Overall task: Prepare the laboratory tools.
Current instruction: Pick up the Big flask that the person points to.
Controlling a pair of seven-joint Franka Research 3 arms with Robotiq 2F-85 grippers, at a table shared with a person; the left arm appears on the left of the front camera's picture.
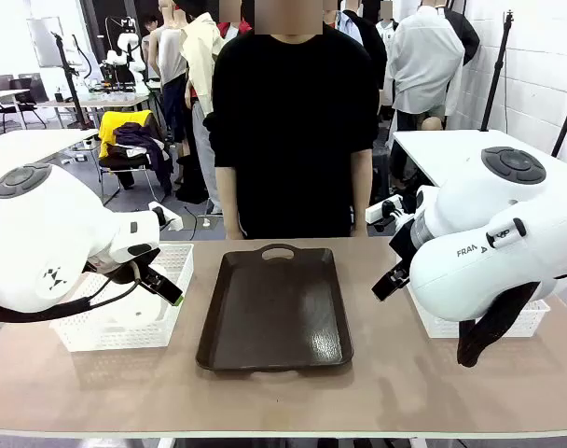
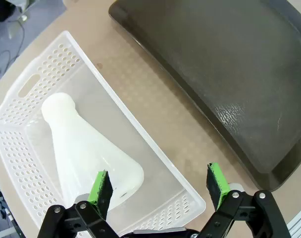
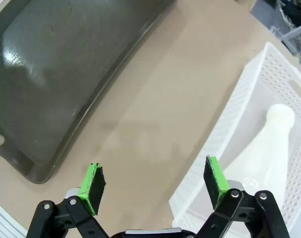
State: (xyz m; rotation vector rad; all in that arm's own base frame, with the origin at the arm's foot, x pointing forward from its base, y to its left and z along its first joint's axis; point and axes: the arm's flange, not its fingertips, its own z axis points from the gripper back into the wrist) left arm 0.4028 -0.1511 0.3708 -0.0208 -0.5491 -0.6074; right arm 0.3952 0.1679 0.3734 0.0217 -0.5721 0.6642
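Left wrist view: I see left jaws spread over a flask (image 2: 86, 148) lying in its basket (image 2: 22, 134). Right jaws spread too, over bench (image 3: 160, 114); second flask (image 3: 269, 144) lies in other basket (image 3: 244, 99), tray (image 1: 274, 308) between baskets.

Tray (image 1: 274, 308), dark brown, fine-grained surface with a soft sheen (plastic, by the look), left basket (image 2: 22, 158) and right basket (image 3: 234, 114), white perforated plastic, smooth, left flask (image 2: 86, 144) and right flask (image 3: 269, 144), frosted translucent white, matt, table (image 1: 386, 383), tan, matt, smooth.
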